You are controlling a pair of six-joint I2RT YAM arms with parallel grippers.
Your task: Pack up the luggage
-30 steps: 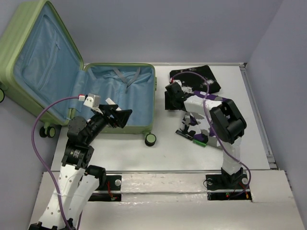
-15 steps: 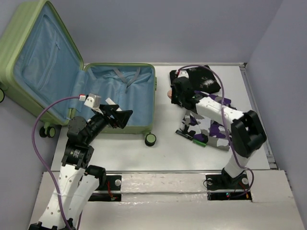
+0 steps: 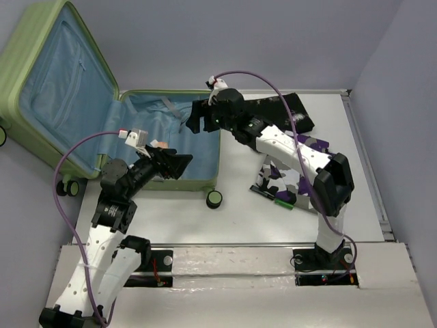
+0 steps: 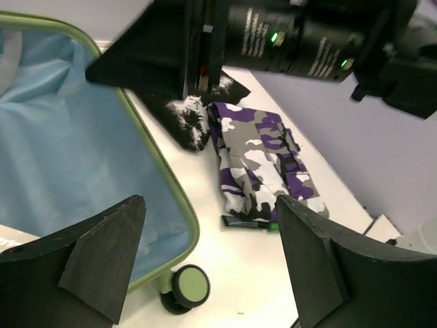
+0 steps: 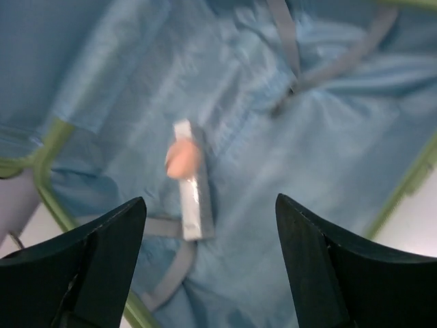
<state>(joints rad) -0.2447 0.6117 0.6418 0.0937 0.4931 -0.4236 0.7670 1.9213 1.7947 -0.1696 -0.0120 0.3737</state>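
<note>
The luggage (image 3: 171, 130) is a light-green suitcase lying open, its blue-lined lid (image 3: 54, 82) propped up at the left. It also shows in the left wrist view (image 4: 68, 150) and the right wrist view (image 5: 328, 137). My right gripper (image 3: 196, 119) is open and empty above the suitcase's lined base (image 5: 209, 199). Below it are a small white stick and a round pink thing (image 5: 186, 179); I cannot tell whether the pink thing rests on the lining or is in the air. My left gripper (image 3: 179, 166) is open and empty above the suitcase's near right corner (image 4: 209, 199).
A purple camouflage garment (image 3: 300, 174) lies folded right of the suitcase, also in the left wrist view (image 4: 263, 160). A dark tube with a green cap (image 3: 276, 199) lies at its near edge. A black garment (image 3: 297, 113) lies behind. A suitcase wheel (image 4: 189, 285) sticks out.
My right arm has swung left from the garments to over the suitcase, carrying a small round pink thing. The pink thing has left its jaws, which are now open. My left gripper shifted slightly.
</note>
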